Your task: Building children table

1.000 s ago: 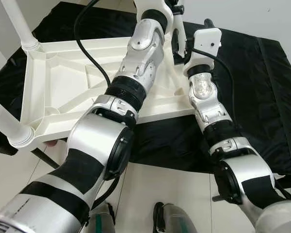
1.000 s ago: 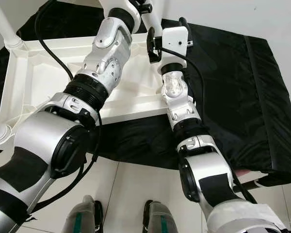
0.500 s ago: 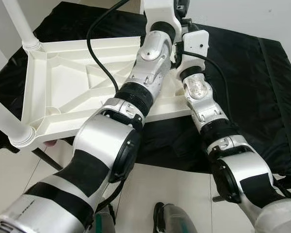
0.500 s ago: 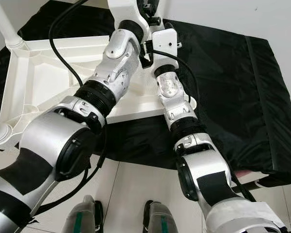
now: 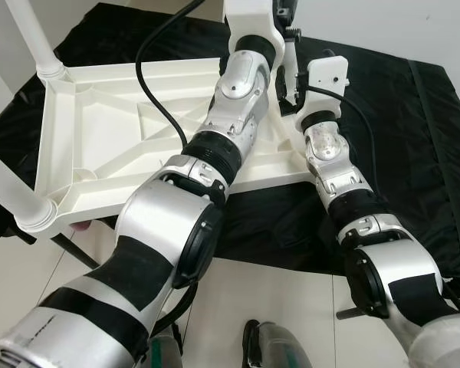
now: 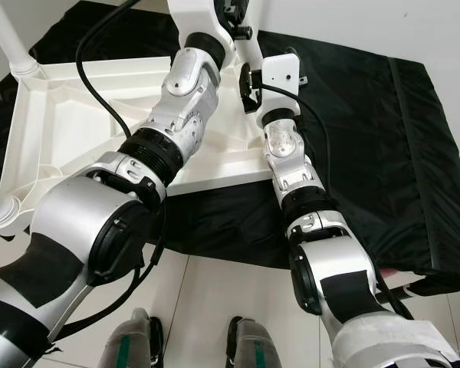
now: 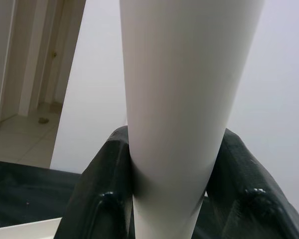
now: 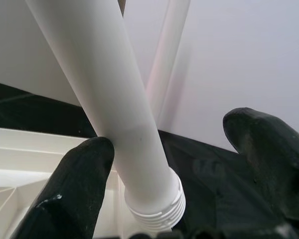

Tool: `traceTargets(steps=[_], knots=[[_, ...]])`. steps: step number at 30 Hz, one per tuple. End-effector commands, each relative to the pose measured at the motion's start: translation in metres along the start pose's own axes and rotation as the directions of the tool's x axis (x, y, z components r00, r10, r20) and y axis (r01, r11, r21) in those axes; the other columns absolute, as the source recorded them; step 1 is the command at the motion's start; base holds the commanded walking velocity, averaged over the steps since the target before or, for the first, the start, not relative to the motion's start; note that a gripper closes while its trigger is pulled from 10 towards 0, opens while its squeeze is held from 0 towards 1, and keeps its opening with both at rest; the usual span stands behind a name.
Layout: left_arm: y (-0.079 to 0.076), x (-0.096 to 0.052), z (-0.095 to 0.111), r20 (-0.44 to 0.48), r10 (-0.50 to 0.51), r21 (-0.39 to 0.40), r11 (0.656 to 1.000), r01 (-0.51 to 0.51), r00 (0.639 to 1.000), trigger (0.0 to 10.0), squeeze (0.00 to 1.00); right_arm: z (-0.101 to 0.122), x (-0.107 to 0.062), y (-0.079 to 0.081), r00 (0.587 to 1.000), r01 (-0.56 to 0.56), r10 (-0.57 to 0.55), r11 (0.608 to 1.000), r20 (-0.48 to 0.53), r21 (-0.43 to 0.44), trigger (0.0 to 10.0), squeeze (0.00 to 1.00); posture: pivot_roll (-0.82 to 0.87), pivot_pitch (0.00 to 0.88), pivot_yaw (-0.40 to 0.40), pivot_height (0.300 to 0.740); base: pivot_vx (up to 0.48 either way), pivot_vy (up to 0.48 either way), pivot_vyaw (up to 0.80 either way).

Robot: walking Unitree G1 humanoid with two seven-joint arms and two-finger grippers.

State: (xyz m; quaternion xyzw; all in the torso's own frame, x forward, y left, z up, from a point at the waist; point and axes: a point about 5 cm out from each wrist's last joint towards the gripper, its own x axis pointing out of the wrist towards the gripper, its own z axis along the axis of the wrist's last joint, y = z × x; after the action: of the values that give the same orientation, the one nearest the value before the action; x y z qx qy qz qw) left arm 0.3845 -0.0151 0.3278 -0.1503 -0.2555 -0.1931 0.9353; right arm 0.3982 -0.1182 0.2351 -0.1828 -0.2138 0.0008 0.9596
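Table leg (image 7: pixel 184 99) top cut off; left hand (image 7: pixel 169 209) out of frame in the head views.

Bright even indoor light, soft shadows, sharp head views, wrist views softly blurred close-up

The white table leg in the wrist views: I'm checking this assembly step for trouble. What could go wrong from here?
The left gripper is clamped on the white leg, while the right gripper is open around it near the threaded end. With only one grip, the leg might tilt and cross-thread.

The upturned tabletop overhangs the black-covered surface, so pushing on the leg could shift or tip it.
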Motion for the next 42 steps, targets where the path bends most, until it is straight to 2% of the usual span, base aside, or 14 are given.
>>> traceTargets(steps=[1,12,22,27,33,39,42], knots=[[-0.014,0.001,0.004,0.018,-0.157,0.002,0.988,0.157,0.987,10.0,0.0,-0.005,0.0,-0.006,0.999,0.023,-0.024,1.0,-0.027,-0.013,10.0,0.0,0.02,0.069,-0.034,0.74,0.0,0.0,0.0],[-0.01,0.001,0.0,0.004,-0.142,-0.063,0.988,0.142,0.99,10.0,0.0,-0.008,0.005,-0.005,0.998,-0.01,0.008,0.999,-0.057,-0.035,10.0,0.0,0.03,0.07,-0.036,0.74,0.0,0.0,0.0],[-0.009,0.0,0.001,0.027,-0.134,-0.031,0.99,0.135,0.991,10.0,0.0,-0.006,0.005,0.008,0.993,-0.107,0.107,0.994,-0.049,-0.005,10.0,0.0,0.02,0.072,-0.036,0.74,0.0,0.0,0.0],[-0.008,0.0,0.001,0.035,-0.134,-0.027,0.99,0.135,0.99,10.0,0.0,-0.01,0.004,0.009,0.99,-0.123,0.124,0.992,-0.071,0.021,10.0,0.0,0.02,0.072,-0.034,0.74,0.0,0.0,0.0],[-0.007,0.0,0.003,0.043,-0.135,-0.018,0.991,0.136,0.99,10.0,0.0,-0.01,0.003,0.009,0.991,-0.118,0.117,0.993,-0.068,-0.009,10.0,0.0,0.02,0.072,-0.035,0.74,0.0,0.0,0.0],[-0.01,-0.003,0.0,0.057,-0.146,-0.108,0.983,0.152,0.988,10.0,0.0,-0.01,0.006,0.009,0.989,-0.127,0.124,0.992,-0.086,-0.026,10.0,0.0,0.03,0.074,-0.039,0.74,0.0,0.0,0.0],[-0.012,-0.004,-0.002,0.058,-0.152,-0.125,0.98,0.158,0.987,10.0,0.0,-0.009,0.008,0.009,0.988,-0.133,0.13,0.991,-0.087,-0.025,10.0,0.0,0.03,0.074,-0.038,0.74,0.0,0.0,0.0]])
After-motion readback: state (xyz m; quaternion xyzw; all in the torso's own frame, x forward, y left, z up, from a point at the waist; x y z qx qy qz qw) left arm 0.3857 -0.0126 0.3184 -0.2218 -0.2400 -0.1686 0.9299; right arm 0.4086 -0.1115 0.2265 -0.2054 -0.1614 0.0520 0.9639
